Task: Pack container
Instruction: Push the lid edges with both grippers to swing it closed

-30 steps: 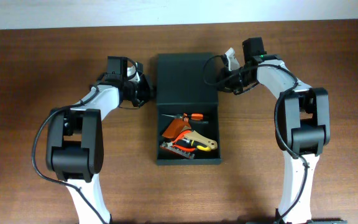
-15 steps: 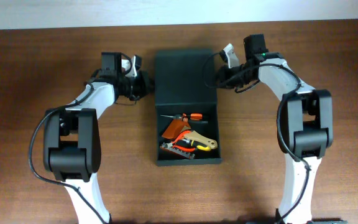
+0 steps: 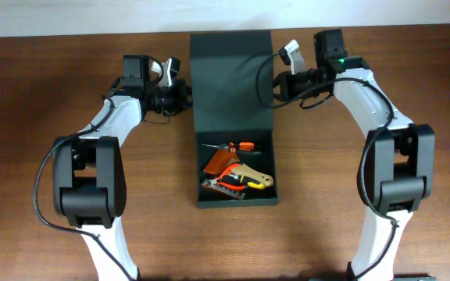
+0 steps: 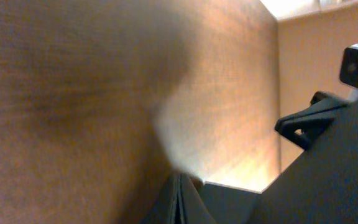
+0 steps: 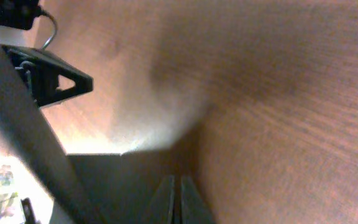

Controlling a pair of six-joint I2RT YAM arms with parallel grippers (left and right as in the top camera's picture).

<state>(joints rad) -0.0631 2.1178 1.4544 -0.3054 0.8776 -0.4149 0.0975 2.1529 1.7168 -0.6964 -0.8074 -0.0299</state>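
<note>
The dark green-black container (image 3: pixel 264 199) lies open at the table's middle, with hand tools (image 3: pixel 233 168) inside, orange and yellow among them. Its flap lid (image 3: pixel 231 78) stands raised off the table behind the box. My left gripper (image 3: pixel 184 95) is shut, its fingers against the lid's left edge. My right gripper (image 3: pixel 278 84) is shut against the lid's right edge. In the left wrist view the closed fingers (image 4: pixel 179 202) sit beside the dark lid (image 4: pixel 328 174). In the right wrist view the closed fingers (image 5: pixel 178 202) sit beside the lid (image 5: pixel 117 186).
Brown wooden table (image 3: pixel 45 94) all round, with a pale wall strip along its far edge (image 3: pixel 92 16). Each arm's base stands at the near edge, left (image 3: pixel 92 187) and right (image 3: pixel 389 187). The opposite arm shows in each wrist view (image 4: pixel 309 121) (image 5: pixel 48 74).
The lid has swung up from lying flat on the table. Both grippers have moved up and toward the far edge along with its side edges.
</note>
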